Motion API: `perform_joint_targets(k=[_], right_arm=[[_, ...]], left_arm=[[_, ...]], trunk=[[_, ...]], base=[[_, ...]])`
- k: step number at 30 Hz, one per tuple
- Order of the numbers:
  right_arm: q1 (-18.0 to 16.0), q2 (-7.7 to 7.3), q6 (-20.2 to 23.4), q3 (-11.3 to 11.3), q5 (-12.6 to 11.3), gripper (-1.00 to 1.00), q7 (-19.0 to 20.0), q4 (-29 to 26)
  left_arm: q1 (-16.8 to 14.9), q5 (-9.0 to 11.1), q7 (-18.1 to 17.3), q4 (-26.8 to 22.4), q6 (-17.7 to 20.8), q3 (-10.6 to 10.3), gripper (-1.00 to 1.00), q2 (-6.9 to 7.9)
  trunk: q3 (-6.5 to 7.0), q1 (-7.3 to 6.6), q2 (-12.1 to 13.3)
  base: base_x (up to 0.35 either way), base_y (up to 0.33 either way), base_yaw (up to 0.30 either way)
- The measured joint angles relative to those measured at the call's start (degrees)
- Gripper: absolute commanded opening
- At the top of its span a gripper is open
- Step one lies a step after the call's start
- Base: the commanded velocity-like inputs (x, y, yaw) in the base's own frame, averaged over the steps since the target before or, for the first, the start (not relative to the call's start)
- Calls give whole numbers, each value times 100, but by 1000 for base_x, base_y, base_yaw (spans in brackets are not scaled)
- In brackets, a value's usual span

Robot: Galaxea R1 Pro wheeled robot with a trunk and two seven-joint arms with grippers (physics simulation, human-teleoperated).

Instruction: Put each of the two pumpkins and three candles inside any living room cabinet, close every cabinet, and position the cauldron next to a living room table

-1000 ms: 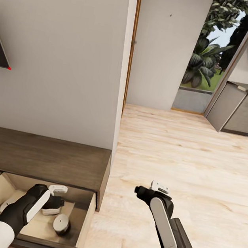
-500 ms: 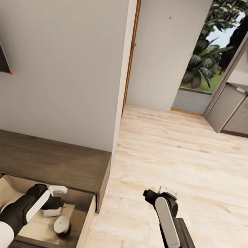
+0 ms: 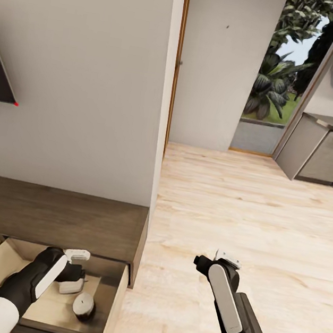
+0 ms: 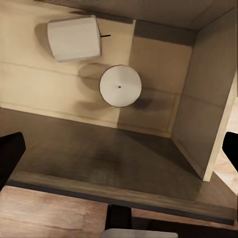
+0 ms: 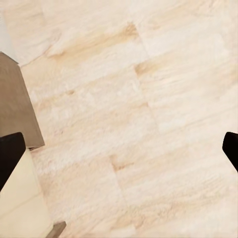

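Two short grey-beige cylinder candles are seen in the pulled-out drawer at the right end of the long dark-brown wooden cabinet: one upright, one on its side just beside it. The left hand is held over them, spread wide and empty. The right hand is poised over the pale wooden floor to the right, fingers wide apart, nothing gripped.
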Motion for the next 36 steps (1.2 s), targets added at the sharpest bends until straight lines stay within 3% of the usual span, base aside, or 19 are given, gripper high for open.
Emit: perform_joint_targets(k=[36], right_arm=[[0,1,-4,1,-6,100,3,194]], left_arm=[[-1,0,9,1,-5,-8,100,-17]], trunk=[[647,-791,1444]], base=[[0,0,0]])
